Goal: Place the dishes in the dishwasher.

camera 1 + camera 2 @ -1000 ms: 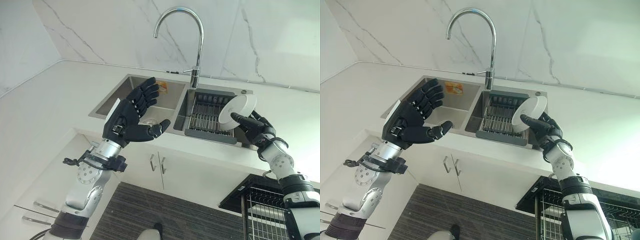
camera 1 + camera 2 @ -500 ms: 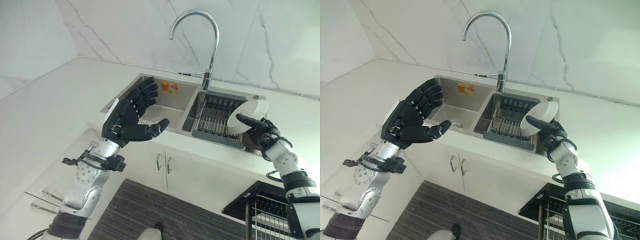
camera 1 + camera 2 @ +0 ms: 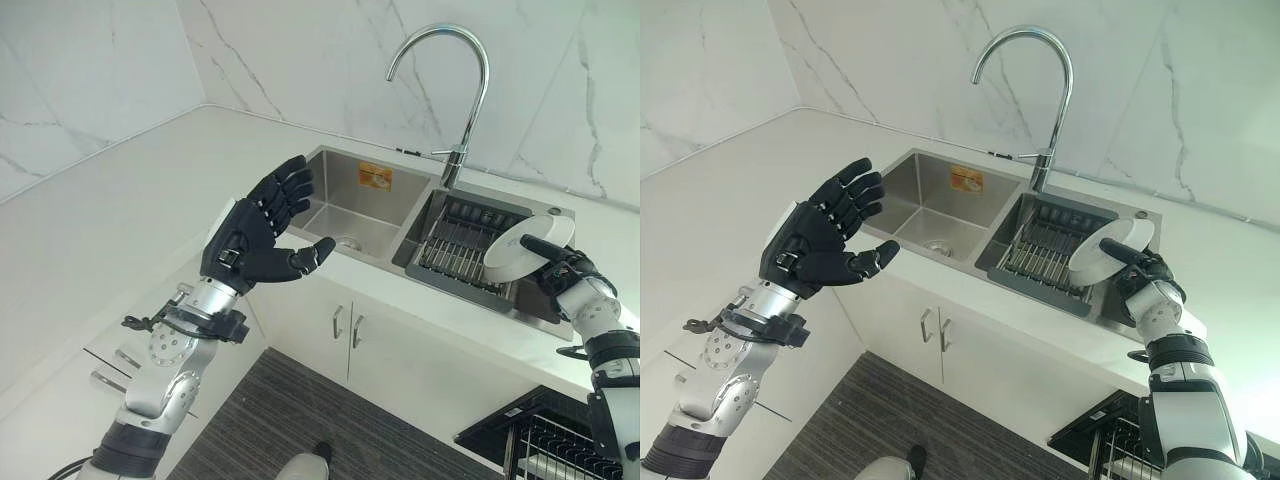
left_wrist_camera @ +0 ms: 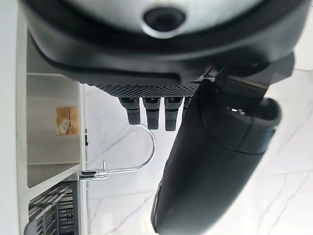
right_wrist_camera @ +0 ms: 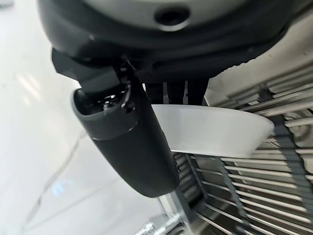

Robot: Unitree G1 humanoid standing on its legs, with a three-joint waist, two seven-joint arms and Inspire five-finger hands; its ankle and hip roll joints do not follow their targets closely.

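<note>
The right hand (image 3: 1145,272) is closing on a round white ceramic plate (image 3: 1110,252) at its rim. It looks stiff, smooth and breakable, so a firm rim hold suits. The left hand (image 3: 255,232) hangs spread, empty.

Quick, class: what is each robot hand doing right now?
Left robot hand: open, holding nothing.
Right robot hand: closing on a white dish over the sink rack.

Dishwasher rack (image 3: 560,455) cut off at the corner, white dish (image 5: 210,132) partly hidden — thumb across it
</note>
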